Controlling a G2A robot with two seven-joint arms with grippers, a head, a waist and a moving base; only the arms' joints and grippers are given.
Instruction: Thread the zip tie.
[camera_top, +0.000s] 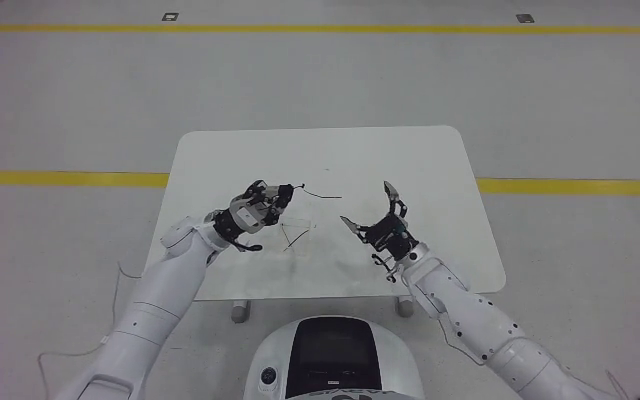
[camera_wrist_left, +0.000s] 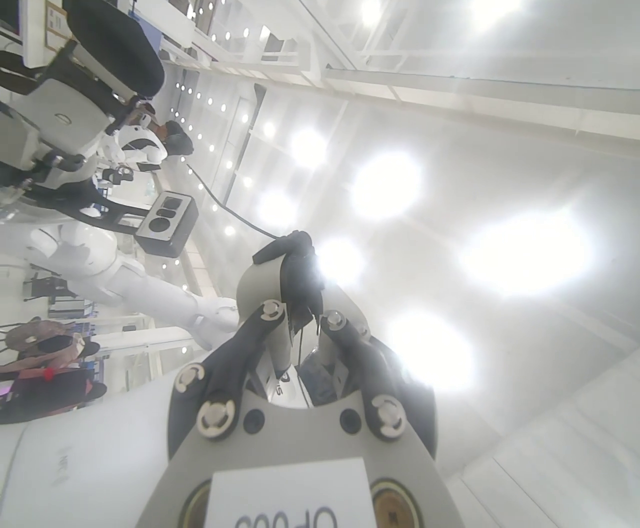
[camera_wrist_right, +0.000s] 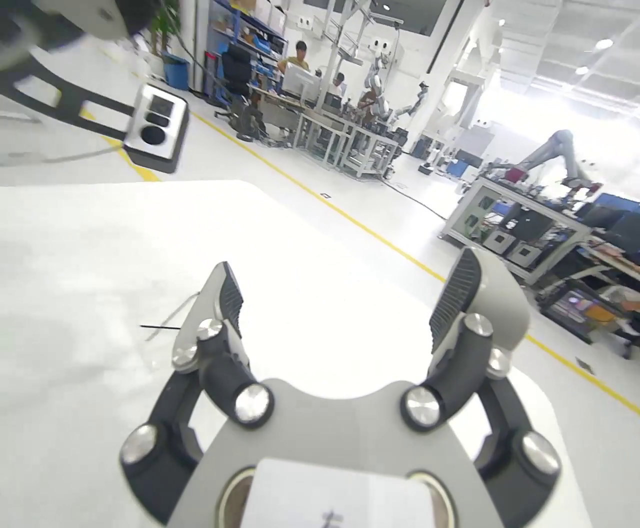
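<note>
white table (camera_top: 430, 160) on a pale floor (camera_top: 320, 80) crossed by yellow lines (camera_top: 80, 178); above it the left gripper (camera_top: 283, 194) pinches the black zip tie (camera_top: 320, 194), the right gripper (camera_top: 367, 205) gapes wide.

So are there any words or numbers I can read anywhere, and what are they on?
Left wrist label, on the base of the left gripper: upside down, cut off by the picture's edge, not readable whole.
Right wrist label, on the base of the right gripper: cut off, just a scrap of a mark.
Table: no print.
Zip tie: too thin to tell.
</note>
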